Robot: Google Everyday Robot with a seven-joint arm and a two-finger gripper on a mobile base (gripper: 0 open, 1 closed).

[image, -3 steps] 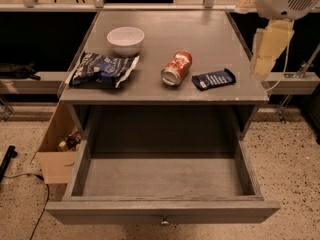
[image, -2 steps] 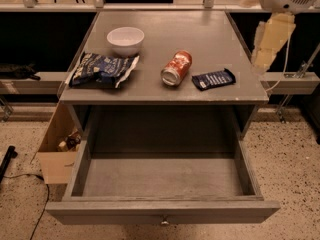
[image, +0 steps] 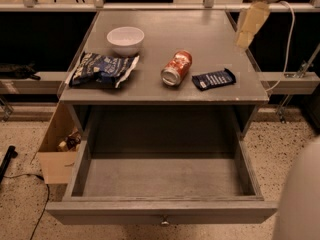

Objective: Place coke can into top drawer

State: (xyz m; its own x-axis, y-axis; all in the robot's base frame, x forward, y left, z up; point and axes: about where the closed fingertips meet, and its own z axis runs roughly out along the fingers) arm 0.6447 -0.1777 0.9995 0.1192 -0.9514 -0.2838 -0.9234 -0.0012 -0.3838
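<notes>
The coke can (image: 177, 68) lies on its side on the grey cabinet top (image: 165, 29), near the middle, silver end towards the front. The top drawer (image: 160, 211) is pulled wide open below it; its inside is bare and its small knob (image: 163, 222) shows at the front centre. My gripper (image: 250, 24) hangs at the upper right, above the far right edge of the cabinet top. It is well apart from the can, up and to the right of it, and holds nothing.
A white bowl (image: 125, 39) and a dark blue chip bag (image: 102, 69) lie left of the can. A dark blue snack bar (image: 214, 79) lies just right of it. A cardboard box (image: 57, 151) stands on the floor at the left. A white rounded shape (image: 300, 199) fills the bottom right corner.
My gripper has moved up and to the left in the picture, from beside the cabinet's right edge to over its far right corner. The can and drawer have not moved.
</notes>
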